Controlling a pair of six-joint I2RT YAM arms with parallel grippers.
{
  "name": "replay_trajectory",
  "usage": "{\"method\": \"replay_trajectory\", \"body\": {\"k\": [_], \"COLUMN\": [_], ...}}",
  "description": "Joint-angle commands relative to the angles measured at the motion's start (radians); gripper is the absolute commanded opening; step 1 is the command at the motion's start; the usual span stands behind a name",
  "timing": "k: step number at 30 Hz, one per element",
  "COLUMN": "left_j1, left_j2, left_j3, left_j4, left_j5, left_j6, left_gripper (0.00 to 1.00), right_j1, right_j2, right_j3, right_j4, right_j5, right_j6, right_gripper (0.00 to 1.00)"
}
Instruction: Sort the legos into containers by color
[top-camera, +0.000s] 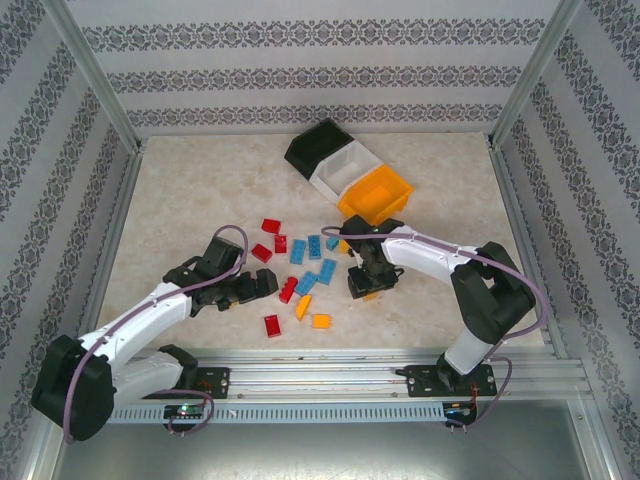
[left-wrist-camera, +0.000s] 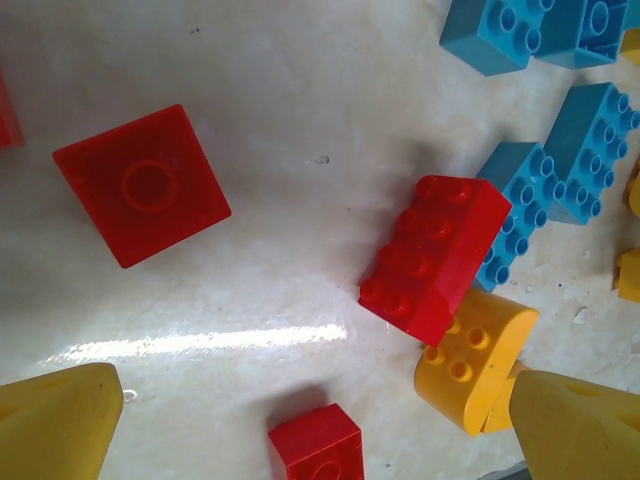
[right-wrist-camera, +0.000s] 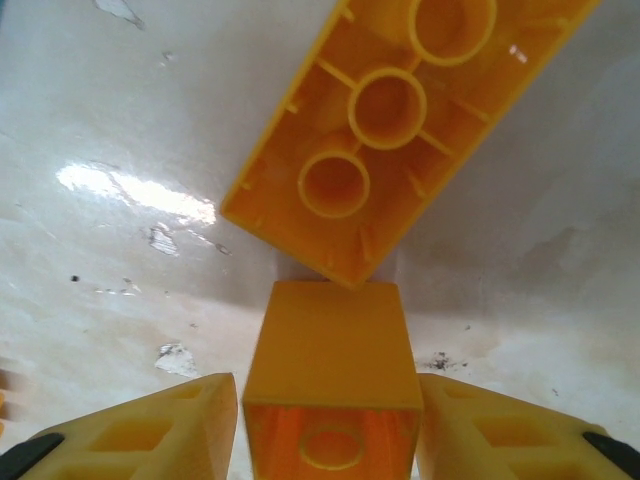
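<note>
Red, blue and orange legos (top-camera: 300, 270) lie scattered mid-table. My right gripper (top-camera: 368, 285) is down on the table, and its fingers (right-wrist-camera: 165, 430) press both sides of a small orange lego (right-wrist-camera: 330, 350). A long orange lego (right-wrist-camera: 400, 120) lies upside down just beyond it. My left gripper (top-camera: 262, 287) hangs open beside the red legos. Between its wide-apart fingertips (left-wrist-camera: 60, 420) lies a small red lego (left-wrist-camera: 318, 450), with a red two-by-four lego (left-wrist-camera: 435, 255) and a rounded orange lego (left-wrist-camera: 475, 360) ahead. The containers stand joined at the back: black (top-camera: 318, 145), white (top-camera: 345, 170), orange (top-camera: 375, 192).
Patterned walls and metal posts close in the table on three sides. A metal rail (top-camera: 330, 375) with both arm bases runs along the near edge. A flat red lego (left-wrist-camera: 142, 185) lies on the near side of the left gripper, and blue legos (left-wrist-camera: 520, 215) crowd its right.
</note>
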Motion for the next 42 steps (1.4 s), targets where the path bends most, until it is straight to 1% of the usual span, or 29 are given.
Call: {"method": "replay_trajectory", "body": {"k": [1,4,6,8,11,14,16,19,21,23,25,27,32,37,40,42], "left_j1": [0.009,0.009,0.008,0.009,0.008,0.009,0.009,0.009,0.009,0.009,0.009,0.009,0.009,0.009,0.009,0.009], "left_j2": [0.032,0.057,0.065,0.068,0.073,0.089,0.096,0.1,0.104,0.111,0.11,0.1,0.072,0.043,0.015,-0.001], "left_j3": [-0.005,0.003,0.011,0.015,0.021,0.035,0.046,0.052,0.051,0.048,0.044,0.041,0.041,0.066,0.075,0.077], "left_j4": [0.048,0.067,0.069,0.069,0.069,0.063,0.059,0.059,0.062,0.065,0.064,0.059,0.012,-0.131,-0.199,-0.228], "left_j5": [0.024,0.035,0.036,0.034,0.031,0.034,0.037,0.039,0.045,0.056,0.071,0.084,0.103,0.054,0.029,0.018], "left_j6": [-0.029,-0.036,-0.036,-0.035,-0.028,-0.015,-0.007,0.004,0.009,0.009,0.009,0.013,0.044,0.094,0.107,0.112], "left_gripper": [1.0,1.0,1.0,1.0,1.0,1.0,1.0,1.0,1.0,1.0,1.0,1.0,1.0,1.0,0.99,0.99], "right_j1": [-0.022,-0.035,-0.042,-0.048,-0.06,-0.084,-0.117,-0.198,-0.285,-0.352,-0.402,-0.434,-0.458,-0.472,-0.477,-0.477], "right_j2": [0.003,-0.005,-0.013,-0.028,-0.057,-0.102,-0.166,-0.279,-0.332,-0.343,-0.316,-0.25,-0.037,0.135,0.213,0.253], "right_j3": [-0.033,-0.052,-0.057,-0.061,-0.062,-0.058,-0.058,-0.045,-0.03,-0.007,0.031,0.099,0.302,0.459,0.537,0.574], "right_j4": [0.008,0.031,0.039,0.047,0.047,0.012,-0.007,0.002,0.046,0.103,0.156,0.172,0.143,0.109,0.086,0.076], "right_j5": [0.016,0.006,0.005,0.001,-0.008,-0.029,-0.058,-0.131,-0.205,-0.256,-0.293,-0.294,-0.293,-0.28,-0.275,-0.268], "right_j6": [0.029,0.04,0.047,0.049,0.05,0.059,0.08,0.14,0.208,0.282,0.342,0.374,0.362,0.344,0.326,0.312], "right_gripper": [0.49,0.47,0.4,0.35,0.31,0.26,0.26,0.26,0.26,0.26,0.26,0.26,0.27,0.28,0.28,0.31]}}
